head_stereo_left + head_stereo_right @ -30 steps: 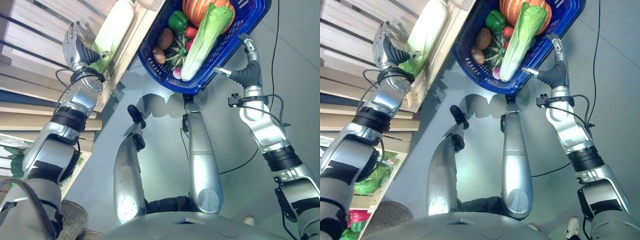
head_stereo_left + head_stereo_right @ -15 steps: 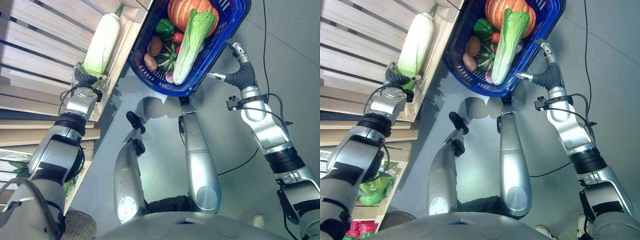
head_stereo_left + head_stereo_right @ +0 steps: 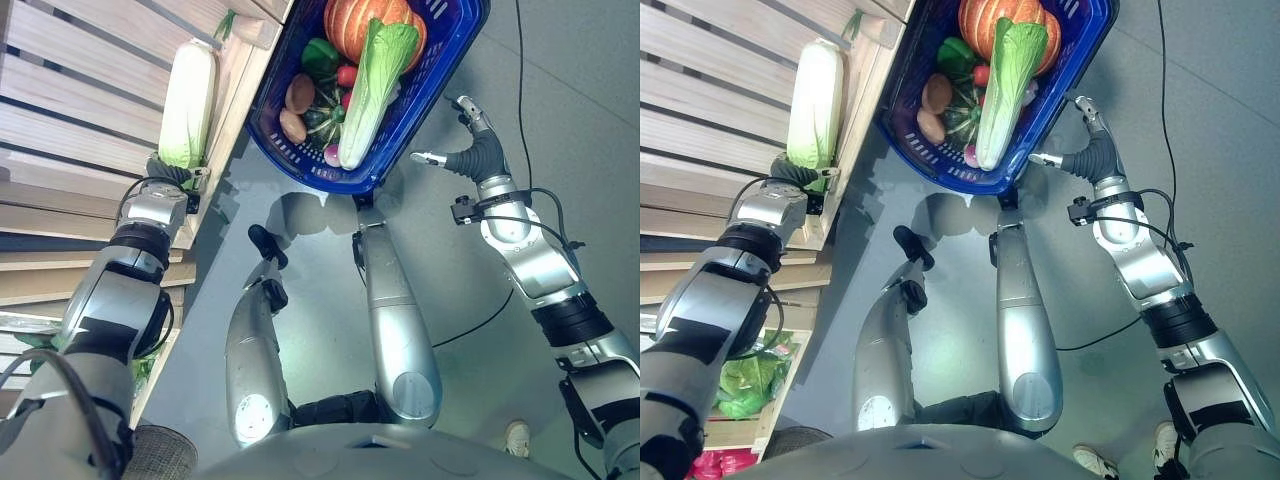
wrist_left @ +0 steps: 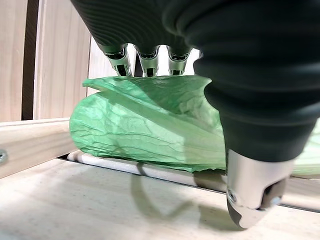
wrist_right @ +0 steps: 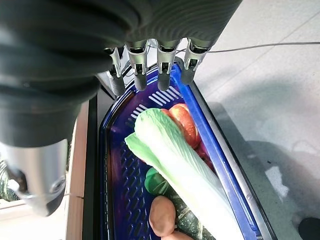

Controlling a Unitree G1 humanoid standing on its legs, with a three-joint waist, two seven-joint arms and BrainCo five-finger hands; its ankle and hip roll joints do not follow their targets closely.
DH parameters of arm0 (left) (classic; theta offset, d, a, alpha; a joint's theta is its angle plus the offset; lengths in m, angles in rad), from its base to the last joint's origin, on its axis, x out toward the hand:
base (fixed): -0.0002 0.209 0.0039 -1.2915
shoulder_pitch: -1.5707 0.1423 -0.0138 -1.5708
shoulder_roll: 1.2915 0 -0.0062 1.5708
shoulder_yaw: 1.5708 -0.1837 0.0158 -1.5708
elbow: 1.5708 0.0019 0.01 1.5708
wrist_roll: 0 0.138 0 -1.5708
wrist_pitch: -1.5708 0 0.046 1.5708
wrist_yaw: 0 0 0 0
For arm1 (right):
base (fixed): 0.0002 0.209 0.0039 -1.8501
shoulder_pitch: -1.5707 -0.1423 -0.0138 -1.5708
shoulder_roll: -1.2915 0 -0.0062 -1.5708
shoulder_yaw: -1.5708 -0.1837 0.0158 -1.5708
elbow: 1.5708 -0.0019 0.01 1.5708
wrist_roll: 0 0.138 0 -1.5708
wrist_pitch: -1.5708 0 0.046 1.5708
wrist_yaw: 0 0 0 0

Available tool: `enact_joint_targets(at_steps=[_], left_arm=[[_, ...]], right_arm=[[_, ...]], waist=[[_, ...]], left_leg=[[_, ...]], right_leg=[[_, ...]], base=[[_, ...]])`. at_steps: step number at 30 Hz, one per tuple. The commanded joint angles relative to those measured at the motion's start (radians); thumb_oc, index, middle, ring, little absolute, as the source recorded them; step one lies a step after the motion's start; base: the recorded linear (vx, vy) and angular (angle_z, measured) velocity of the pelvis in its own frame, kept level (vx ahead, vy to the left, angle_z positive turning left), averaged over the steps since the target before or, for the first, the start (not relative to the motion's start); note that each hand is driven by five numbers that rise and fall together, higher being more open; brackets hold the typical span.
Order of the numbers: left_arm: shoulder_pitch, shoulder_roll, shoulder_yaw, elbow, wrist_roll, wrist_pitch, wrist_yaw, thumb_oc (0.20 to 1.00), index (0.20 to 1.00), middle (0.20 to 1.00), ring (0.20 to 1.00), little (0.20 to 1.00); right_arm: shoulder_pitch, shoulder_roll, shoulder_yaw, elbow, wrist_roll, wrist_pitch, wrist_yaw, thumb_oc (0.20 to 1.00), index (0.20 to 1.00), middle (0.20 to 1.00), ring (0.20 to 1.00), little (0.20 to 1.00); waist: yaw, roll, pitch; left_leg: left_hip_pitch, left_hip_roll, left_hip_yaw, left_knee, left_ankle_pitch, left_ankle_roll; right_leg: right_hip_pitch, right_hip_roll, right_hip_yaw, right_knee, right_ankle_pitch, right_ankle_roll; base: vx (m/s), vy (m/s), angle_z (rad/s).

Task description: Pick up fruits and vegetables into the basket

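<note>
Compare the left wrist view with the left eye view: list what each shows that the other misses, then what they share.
Left wrist view alone: the left hand's fingers reaching over the cabbage's green leaf end, its thumb low by the wooden board.

Left eye view alone: the blue basket holding a pumpkin, green pepper and second cabbage; the right hand open beside it.

Shared: the cabbage on the wooden shelf, and the left hand.

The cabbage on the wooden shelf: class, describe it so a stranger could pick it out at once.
Find the slatted wooden shelf on the robot's left, beside the blue basket. A long pale-green cabbage lies on its edge, with the left hand at its leafy end. A similar cabbage lies in the basket among other produce; this one lies alone on wood.
</note>
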Motion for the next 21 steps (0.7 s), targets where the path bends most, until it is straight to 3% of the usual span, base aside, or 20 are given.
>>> enact_joint_targets(at_steps=[1,2,3,4,13,18,19,21], left_arm=[[0.059,0.034,0.009,0.044,0.043,-0.027,-0.028,1.0,1.0,1.0,1.0,1.0],[0.058,0.033,0.004,0.035,0.039,-0.042,-0.026,0.765,0.765,0.765,0.765,0.765],[0.057,0.032,0.002,0.026,0.038,-0.049,-0.023,0.398,0.398,0.398,0.398,0.398],[0.055,0.032,0.0,0.018,0.036,-0.064,-0.025,0.2,0.2,0.2,0.2,0.2],[0.088,0.03,0.007,-0.08,0.012,-0.15,0.024,0.2,0.2,0.2,0.2,0.2],[0.155,0.018,0.058,-0.146,-0.068,-0.216,0.04,0.2,0.2,0.2,0.2,0.2],[0.166,0.019,0.078,-0.167,-0.1,-0.257,0.056,0.2,0.2,0.2,0.2,0.2],[0.18,0.018,0.095,-0.189,-0.11,-0.289,0.066,0.2,0.2,0.2,0.2,0.2]], right_arm=[[0.03,0.01,0.02,-0.076,0.031,-0.027,-0.006,1.0,1.0,1.0,1.0,1.0],[0.03,0.009,0.021,-0.075,0.03,-0.028,-0.003,1.0,1.0,1.0,1.0,1.0],[0.031,0.009,0.022,-0.076,0.03,-0.029,-0.001,1.0,1.0,1.0,1.0,1.0],[0.031,0.009,0.022,-0.079,0.031,-0.031,-0.001,1.0,1.0,1.0,1.0,1.0],[0.055,0.016,0.002,-0.105,0.016,-0.074,0.007,1.0,1.0,1.0,1.0,1.0],[0.079,0.029,-0.017,-0.154,0.064,-0.115,0.078,1.0,1.0,1.0,1.0,1.0],[0.078,0.035,-0.023,-0.171,0.119,-0.125,0.118,1.0,1.0,1.0,1.0,1.0],[0.082,0.046,-0.025,-0.179,0.165,-0.135,0.146,1.0,1.0,1.0,1.0,1.0]], waist=[[-0.044,-0.024,-0.051],[-0.044,-0.024,-0.051],[-0.044,-0.024,-0.051],[-0.044,-0.024,-0.051],[-0.033,-0.016,-0.051],[-0.017,-0.012,-0.051],[-0.011,-0.012,-0.051],[-0.004,-0.013,-0.051]], left_leg=[[-0.115,0.004,-0.029,0.125,-0.023,0.007],[-0.114,0.005,-0.028,0.125,-0.024,0.008],[-0.113,0.005,-0.028,0.125,-0.025,0.009],[-0.112,0.006,-0.027,0.126,-0.026,0.009],[-0.075,-0.003,-0.026,0.11,-0.028,0.013],[-0.021,-0.009,-0.032,0.097,-0.031,0.017],[-0.019,-0.009,-0.021,0.083,-0.002,0.027],[-0.004,-0.01,-0.023,0.078,0.0,0.028]], right_leg=[[0.046,0.023,-0.037,0.019,-0.075,0.023],[0.046,0.023,-0.036,0.019,-0.076,0.023],[0.046,0.023,-0.036,0.02,-0.076,0.023],[0.047,0.023,-0.035,0.02,-0.077,0.024],[0.081,0.01,-0.044,0.009,-0.08,0.027],[0.133,-0.004,-0.058,0.0,-0.085,0.029],[0.135,-0.01,-0.067,-0.018,-0.054,0.023],[0.154,-0.014,-0.072,-0.027,-0.051,0.024]], base=[[0.0,0.0,0.0],[0.0,0.0,0.0],[0.0,0.0,0.0],[0.0,0.0,0.0],[0.0,0.007,0.0],[-0.03,0.018,0.01],[-0.09,0.006,0.02],[-0.06,-0.001,0.05]])
